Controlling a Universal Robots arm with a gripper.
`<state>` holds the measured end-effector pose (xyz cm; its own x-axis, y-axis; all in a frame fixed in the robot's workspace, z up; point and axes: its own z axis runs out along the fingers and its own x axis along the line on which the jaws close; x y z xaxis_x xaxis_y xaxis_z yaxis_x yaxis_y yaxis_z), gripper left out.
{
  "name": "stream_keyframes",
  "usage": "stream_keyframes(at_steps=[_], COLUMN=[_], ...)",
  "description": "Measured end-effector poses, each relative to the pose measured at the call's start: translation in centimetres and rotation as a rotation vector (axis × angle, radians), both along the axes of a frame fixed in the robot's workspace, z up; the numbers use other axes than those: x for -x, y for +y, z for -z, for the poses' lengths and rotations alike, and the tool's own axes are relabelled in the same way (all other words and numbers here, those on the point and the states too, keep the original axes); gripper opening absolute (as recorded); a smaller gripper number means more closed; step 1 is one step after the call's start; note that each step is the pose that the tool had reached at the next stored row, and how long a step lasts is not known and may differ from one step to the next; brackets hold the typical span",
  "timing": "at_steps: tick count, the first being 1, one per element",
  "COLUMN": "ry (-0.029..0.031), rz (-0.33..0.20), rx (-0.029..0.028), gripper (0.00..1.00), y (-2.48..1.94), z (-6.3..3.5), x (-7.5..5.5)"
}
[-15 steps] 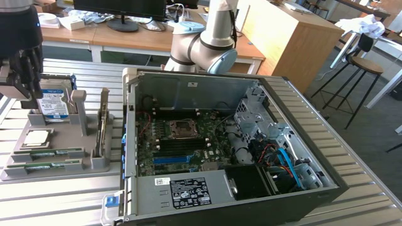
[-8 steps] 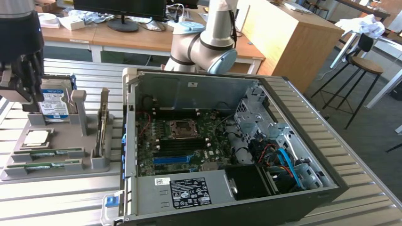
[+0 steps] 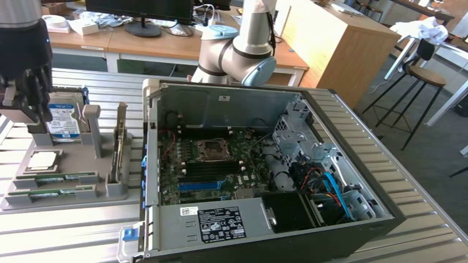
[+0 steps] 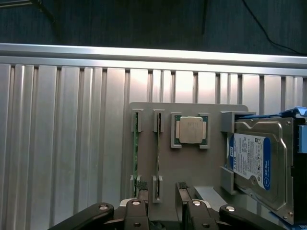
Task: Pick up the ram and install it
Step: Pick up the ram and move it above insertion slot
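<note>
Two green ram sticks lie side by side in slots of a grey parts tray (image 3: 73, 159): one ram stick (image 3: 57, 178) and a second ram stick (image 3: 50, 193) nearer the tray's front. The wrist view shows them edge-on, one ram stick (image 4: 135, 153) beside the other ram stick (image 4: 157, 153). My black gripper (image 3: 26, 118) hangs above the tray's near part, well clear of it. My gripper (image 4: 161, 188) is open and empty, and its fingertips (image 4: 141, 184) stand to either side of the line of the second stick.
The tray also holds a silver processor chip (image 4: 191, 130), a hard drive (image 4: 256, 163) and an expansion card (image 3: 119, 145) standing on edge. An open computer case (image 3: 351, 219) lies on the exterior view's right, with its motherboard (image 3: 212, 164) exposed. All of it sits on a ribbed metal table (image 3: 73, 235).
</note>
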<state>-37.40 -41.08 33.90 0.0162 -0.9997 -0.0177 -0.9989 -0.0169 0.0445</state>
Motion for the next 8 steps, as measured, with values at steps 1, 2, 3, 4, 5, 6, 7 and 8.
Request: stream_keyframes(at_steps=[1,2,3,4,5,6,7,8], ry=[0.0000,0.0000,-0.0001,0.0000,-0.0001,0.0000,0.0000,0.0000], rz=[0.000,0.000,0.000,0.000,0.000,0.000,0.000,0.000], rx=[0.0000,0.0000,0.0000,-0.0001,0.0000,0.0000,0.0000,0.0000], gripper=[0.36,0.36,0.36,0.36,0.36,0.36,0.36,0.36], y=[0.00,0.00,0.00,0.00,0.00,0.00,0.00,0.00], z=[0.09,0.17,0.26,0.34,0.42,0.49,0.57,0.65], x=[0.00,0.00,0.00,0.00,0.00,0.00,0.00,0.00])
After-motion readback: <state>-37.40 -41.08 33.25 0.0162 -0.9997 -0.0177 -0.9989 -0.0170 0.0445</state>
